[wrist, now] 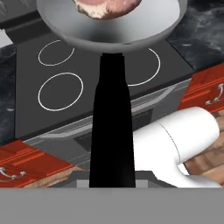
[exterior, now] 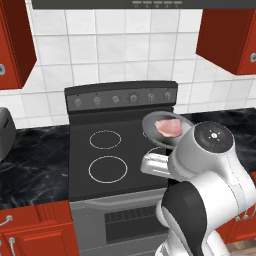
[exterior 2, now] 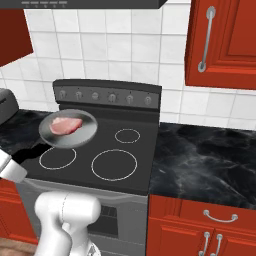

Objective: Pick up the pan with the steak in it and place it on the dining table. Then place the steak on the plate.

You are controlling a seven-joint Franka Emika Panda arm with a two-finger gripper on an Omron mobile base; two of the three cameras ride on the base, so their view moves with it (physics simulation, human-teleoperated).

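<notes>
The grey pan point(exterior: 162, 134) hangs in the air above the stove's right side, with the pinkish steak point(exterior: 168, 127) lying flat in it. My gripper point(exterior 2: 14, 161) is shut on the end of the pan's straight black handle point(exterior 2: 27, 151). In the hand view the handle point(wrist: 111, 122) runs straight up from the bottom to the pan point(wrist: 109, 28), and the steak point(wrist: 107, 6) is cut off by the top edge. In the right base view the pan point(exterior 2: 69, 129) and steak point(exterior 2: 66, 125) hover over the left burners. The dining table and the plate are out of view.
Below the pan is the dark stove top point(exterior: 107, 150) with white burner rings and a knob panel point(exterior: 120, 97) behind. Black marble counters point(exterior 2: 205, 160) flank it. A grey appliance point(exterior: 5, 132) sits at far left. Red cabinets point(exterior 2: 225, 42) hang overhead.
</notes>
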